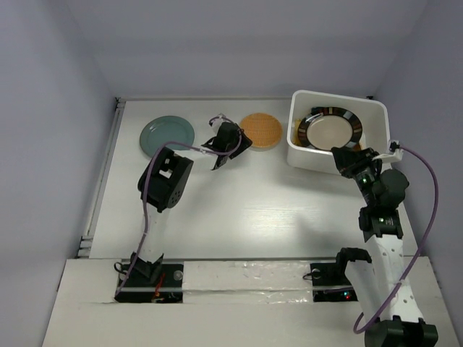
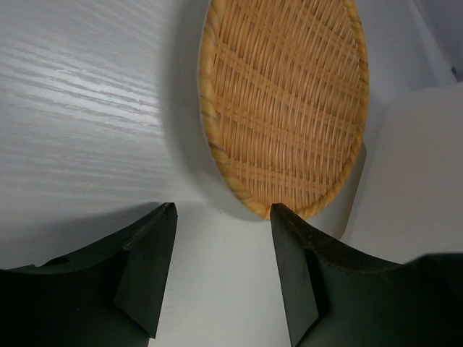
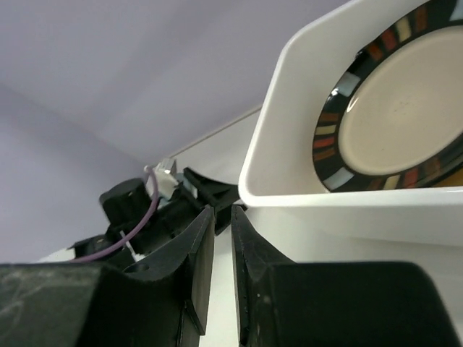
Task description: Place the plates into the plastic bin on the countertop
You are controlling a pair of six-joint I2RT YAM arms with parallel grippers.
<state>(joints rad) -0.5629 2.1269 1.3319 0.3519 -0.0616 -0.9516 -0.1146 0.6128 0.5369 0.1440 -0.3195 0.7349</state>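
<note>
Teal plate (image 1: 167,135) lies far left on the white tabletop (image 1: 239,210); beside it the left end effector (image 2: 221,210), fingers spread and empty, faces the orange woven plate's (image 2: 286,101) rim. Right of that, the plastic bin (image 1: 300,155) holds the dark-rimmed cream plate (image 1: 332,130); right end effector (image 3: 223,217), fingers nearly together on nothing, sits outside its near wall.

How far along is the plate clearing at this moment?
Done: the dark-rimmed cream round plate lies in the white plastic bin, over something yellowish. In hand: nothing gripped; the open left pincer faces the orange woven-look round plate; the right pincer, nearly closed and empty, sits by the bin. Left: that woven plate and the teal round plate, both on the white countertop.
</note>
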